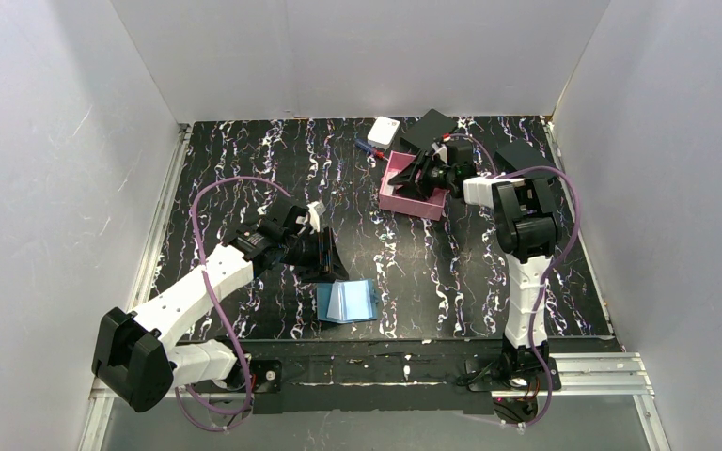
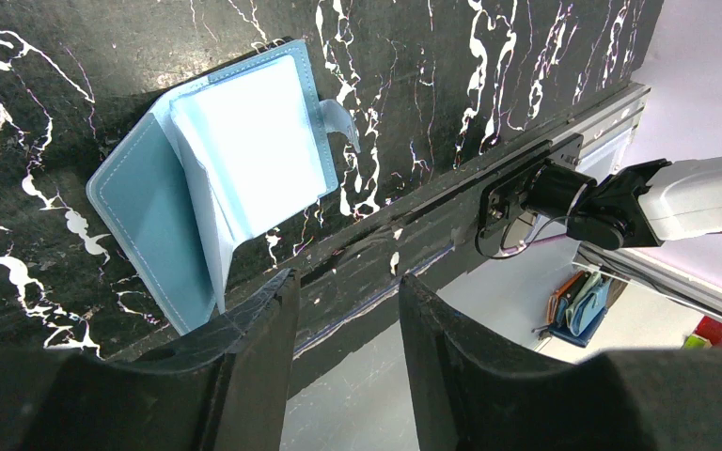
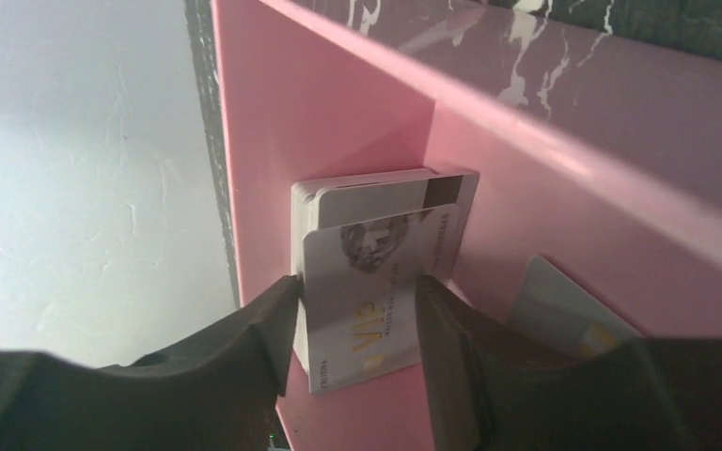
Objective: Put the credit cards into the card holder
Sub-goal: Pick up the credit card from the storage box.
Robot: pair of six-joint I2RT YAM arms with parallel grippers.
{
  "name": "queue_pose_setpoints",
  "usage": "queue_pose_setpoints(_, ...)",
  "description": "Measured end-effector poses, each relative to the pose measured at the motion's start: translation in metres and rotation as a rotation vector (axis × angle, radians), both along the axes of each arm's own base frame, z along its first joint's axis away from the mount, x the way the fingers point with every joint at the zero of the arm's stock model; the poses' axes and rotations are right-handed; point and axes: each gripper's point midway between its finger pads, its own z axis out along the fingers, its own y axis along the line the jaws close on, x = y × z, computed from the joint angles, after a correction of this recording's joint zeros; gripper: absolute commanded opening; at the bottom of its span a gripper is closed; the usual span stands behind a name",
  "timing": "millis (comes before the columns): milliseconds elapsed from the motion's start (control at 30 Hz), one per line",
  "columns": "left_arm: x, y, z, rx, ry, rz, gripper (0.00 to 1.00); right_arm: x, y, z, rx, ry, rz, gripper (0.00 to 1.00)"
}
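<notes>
Right gripper (image 3: 358,315) in pink tray (image 3: 338,103), jaws closing around the foremost of the credit cards (image 3: 376,263); stack behind mostly hidden. Left gripper (image 2: 343,315), jaws apart, beside open card holder (image 2: 235,160).

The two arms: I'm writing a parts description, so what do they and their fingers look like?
Both the left arm and right arm have white link shells between bulky black joints, with a purple cable looping outside each. The fingers are plain matte black, tapering, without visible markings.

one card holder (image 1: 348,302), one tray (image 1: 412,205) (pink)
</notes>
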Motion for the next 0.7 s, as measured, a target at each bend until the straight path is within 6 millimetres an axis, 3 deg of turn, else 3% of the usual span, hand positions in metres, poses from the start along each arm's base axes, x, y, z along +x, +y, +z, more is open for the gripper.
queue_pose_setpoints(233, -0.002, 0.001, -0.004, 0.003, 0.01, 0.0, 0.42, 0.003, 0.001, 0.009, 0.041, -0.007, -0.003, 0.38)
queue_pose_setpoints(500, -0.002, 0.001, -0.004, 0.004, 0.009, -0.001, 0.42, 0.003, 0.004, 0.015, 0.068, -0.007, 0.003, 0.37)
queue_pose_setpoints(700, -0.002, 0.001, -0.004, 0.004, 0.008, -0.002, 0.42, 0.003, 0.004, 0.016, 0.072, -0.009, 0.006, 0.28)
